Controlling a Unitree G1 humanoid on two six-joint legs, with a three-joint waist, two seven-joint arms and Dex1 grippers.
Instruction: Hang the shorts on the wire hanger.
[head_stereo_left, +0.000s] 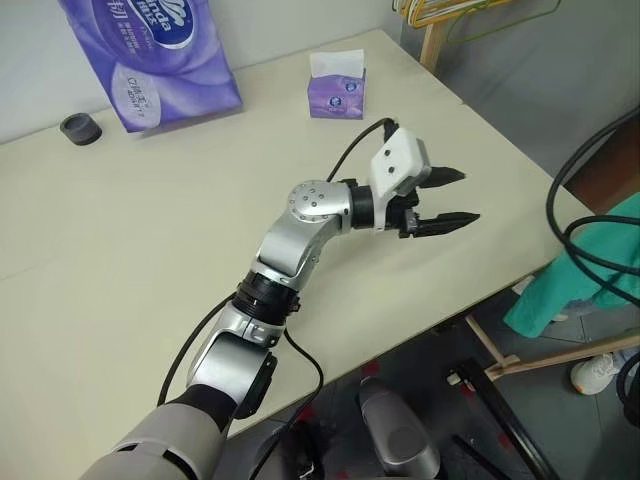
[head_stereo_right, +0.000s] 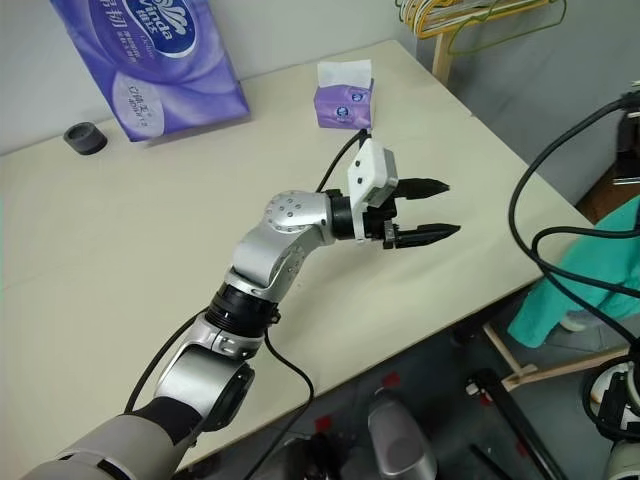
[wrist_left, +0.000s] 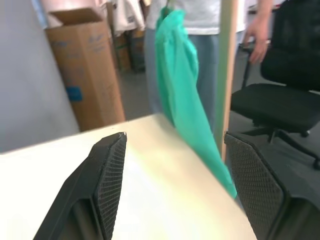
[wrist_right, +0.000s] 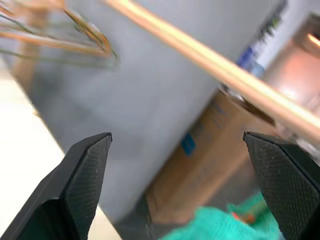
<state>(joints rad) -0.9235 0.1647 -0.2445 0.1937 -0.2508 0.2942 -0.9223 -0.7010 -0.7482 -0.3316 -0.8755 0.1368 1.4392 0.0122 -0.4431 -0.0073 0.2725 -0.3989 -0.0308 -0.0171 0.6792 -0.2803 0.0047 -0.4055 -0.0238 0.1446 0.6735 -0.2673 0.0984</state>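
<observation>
The teal-green shorts (head_stereo_left: 588, 272) hang beyond the table's right edge, draped by a wooden rack. In the left wrist view the shorts (wrist_left: 184, 95) hang straight ahead of the fingers, past the table edge. My left gripper (head_stereo_left: 452, 198) hovers over the right part of the table, pointing right at the shorts and well apart from them, open and empty. Wire hangers hang bunched on the rack at the far right corner, an olive-green wire hanger (head_stereo_right: 505, 30) among them. My right gripper (wrist_right: 176, 135) is open wide and empty, with blurred hangers (wrist_right: 75, 35) and teal fabric (wrist_right: 225, 225) ahead.
A large purple tissue pack (head_stereo_left: 150, 55), a small purple tissue box (head_stereo_left: 337, 90) and a black cap (head_stereo_left: 80, 128) sit along the cream table's (head_stereo_left: 120, 250) far side. Black cables (head_stereo_left: 590, 230) loop at the right. A person (wrist_left: 205, 15), a cardboard box (wrist_left: 85, 65) and an office chair (wrist_left: 280, 95) stand behind the shorts.
</observation>
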